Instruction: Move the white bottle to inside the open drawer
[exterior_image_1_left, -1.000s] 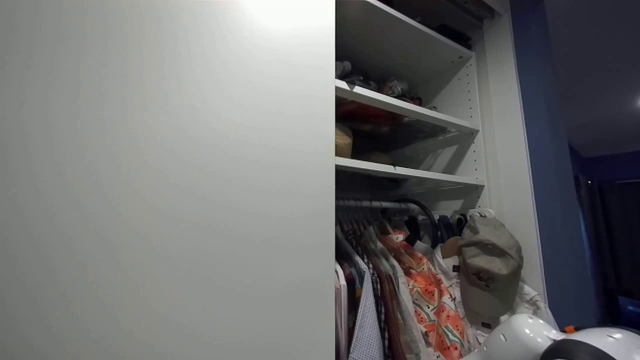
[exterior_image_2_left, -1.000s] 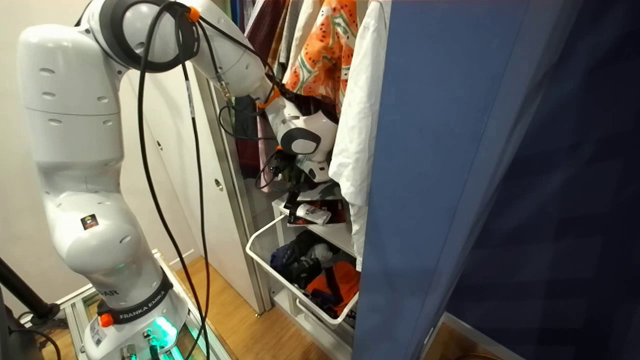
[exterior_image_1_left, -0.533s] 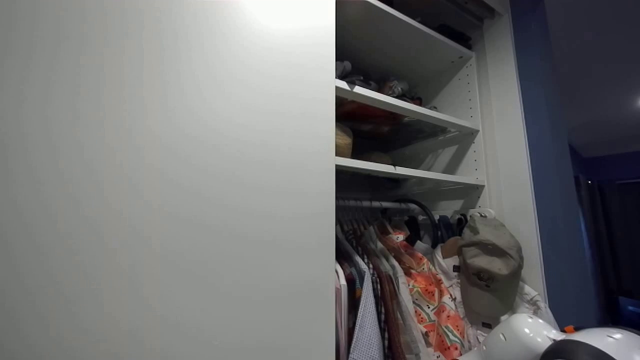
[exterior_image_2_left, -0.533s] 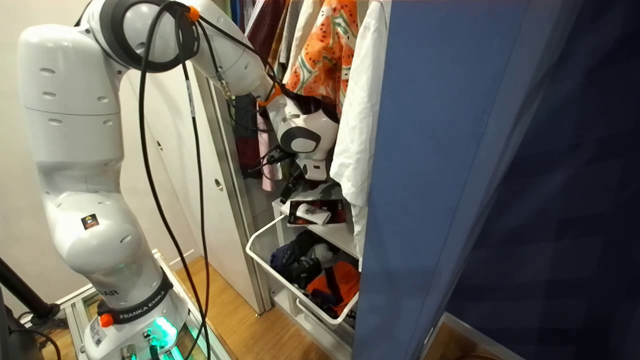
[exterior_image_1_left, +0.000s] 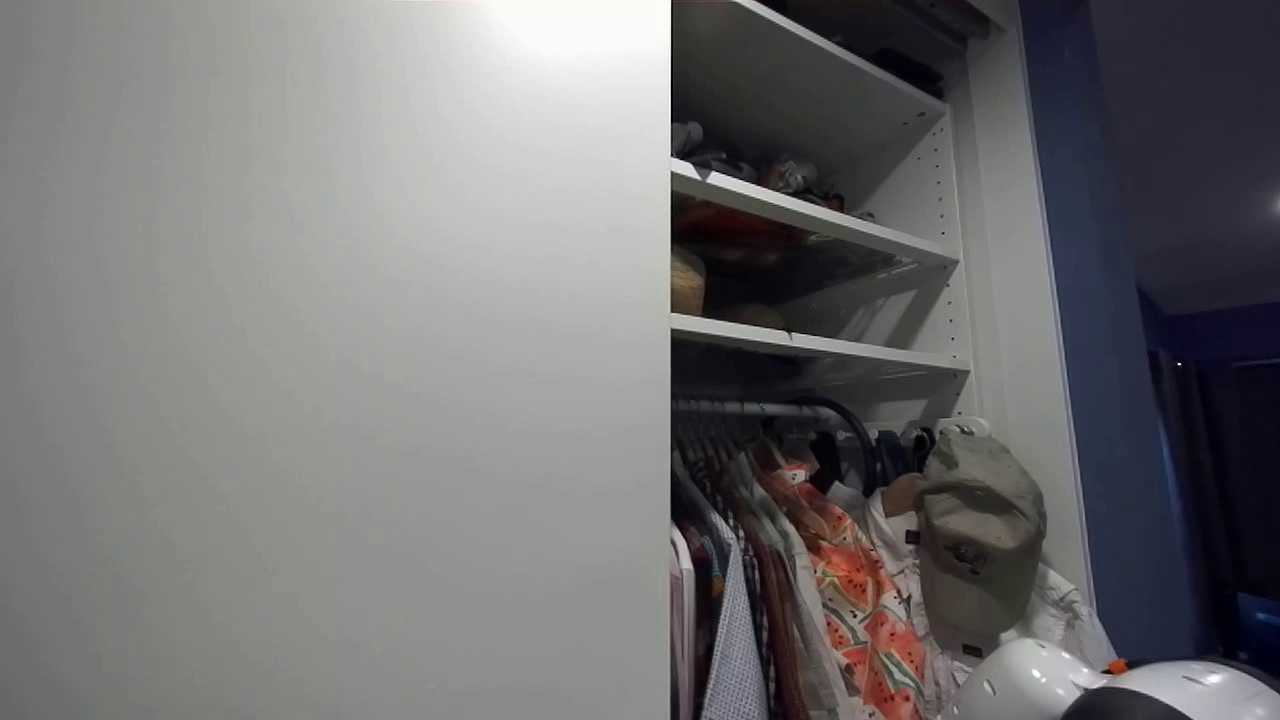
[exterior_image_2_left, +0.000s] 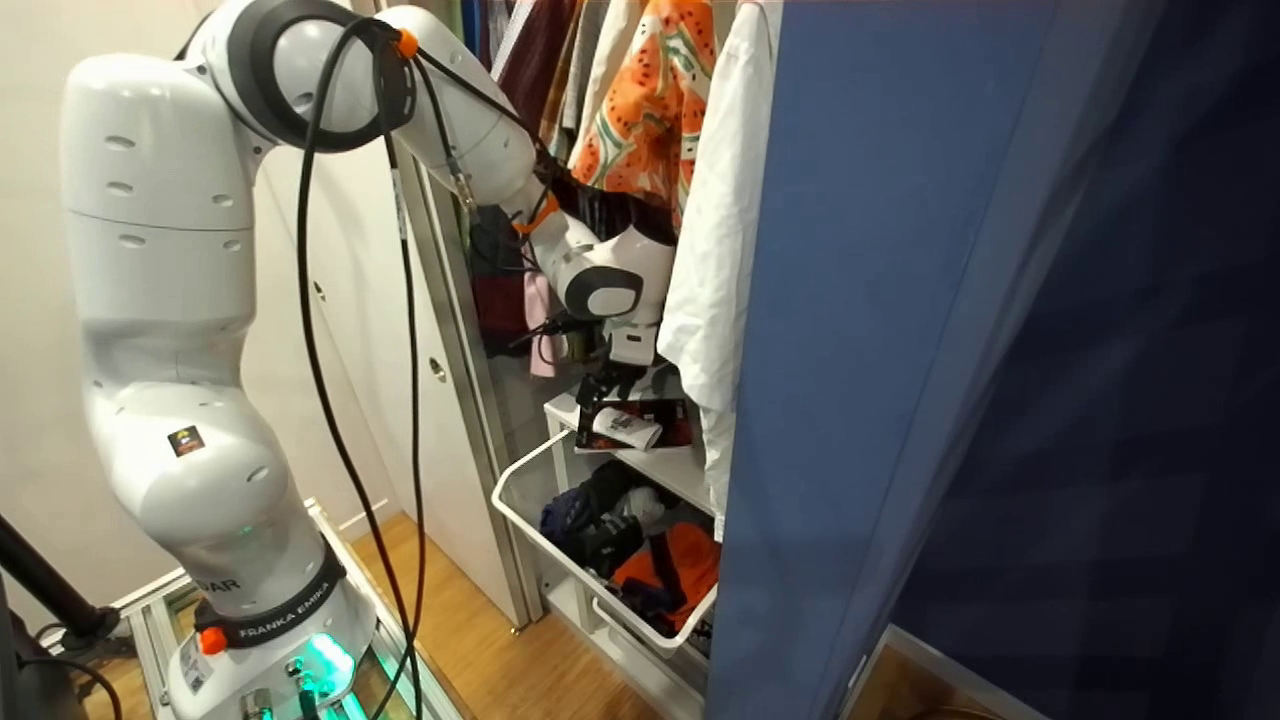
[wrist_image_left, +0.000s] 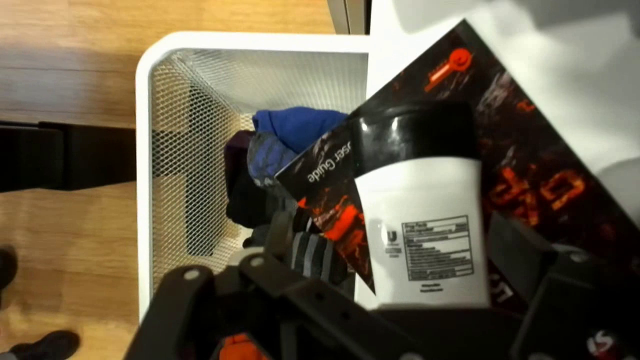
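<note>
The white bottle (wrist_image_left: 425, 225), with a black cap, lies on its side on a dark booklet on the white shelf; an exterior view also shows the bottle (exterior_image_2_left: 627, 428) there. In the wrist view my gripper (wrist_image_left: 400, 245) is open, its fingers (wrist_image_left: 520, 255) spread to either side of the bottle. A clear gap shows on the left; on the right the finger appears close to the bottle's edge. In an exterior view the gripper (exterior_image_2_left: 611, 384) hangs just above and behind the bottle. The open drawer (wrist_image_left: 144, 175), a white mesh basket, sits below the shelf's front edge, holding clothes.
The booklet (wrist_image_left: 520, 125) juts past the shelf edge over the drawer. A white shirt (exterior_image_2_left: 712, 280) hangs right beside my hand. The wardrobe's sliding door (exterior_image_2_left: 400, 330) and blue panel (exterior_image_2_left: 860, 300) flank the opening. Hanging clothes (exterior_image_1_left: 870, 600) and my arm (exterior_image_1_left: 1030, 680) show in an exterior view.
My gripper has shifted slightly in an exterior view, still above the bottle. The upper arm has shifted slightly right. The bottle has not moved.
</note>
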